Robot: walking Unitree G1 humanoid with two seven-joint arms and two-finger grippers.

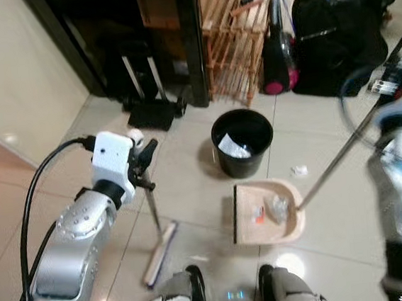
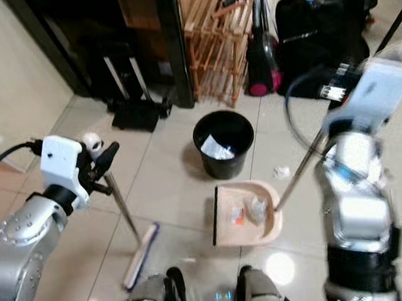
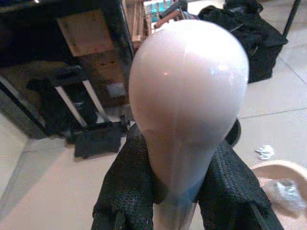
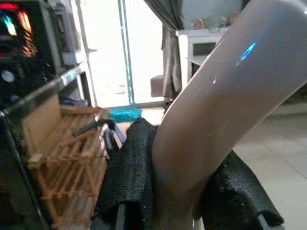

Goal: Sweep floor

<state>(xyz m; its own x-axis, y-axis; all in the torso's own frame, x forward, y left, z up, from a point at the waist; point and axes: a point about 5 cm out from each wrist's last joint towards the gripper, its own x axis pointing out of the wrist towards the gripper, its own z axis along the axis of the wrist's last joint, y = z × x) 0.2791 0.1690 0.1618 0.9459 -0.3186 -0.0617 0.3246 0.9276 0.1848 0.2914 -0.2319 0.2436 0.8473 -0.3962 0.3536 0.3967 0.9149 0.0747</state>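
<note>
Sweeping in progress: left hand (image 1: 142,156) pinches the broom's (image 1: 160,254) rounded handle top, its head lying lower centre on the floor, left of the dustpan (image 1: 268,222). Right hand (image 4: 177,191) clamps the dustpan's long handle, which slants to upper right. Scrap (image 1: 300,171) lies beside the bin (image 1: 242,143), nearer the right arm.

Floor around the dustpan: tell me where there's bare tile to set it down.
Bare tile lies between the broom and the dustpan, and left of the black bin toward the wall. It is crowded behind the bin, by the wooden rack and black bags. A paper scrap lies right of the bin.
</note>
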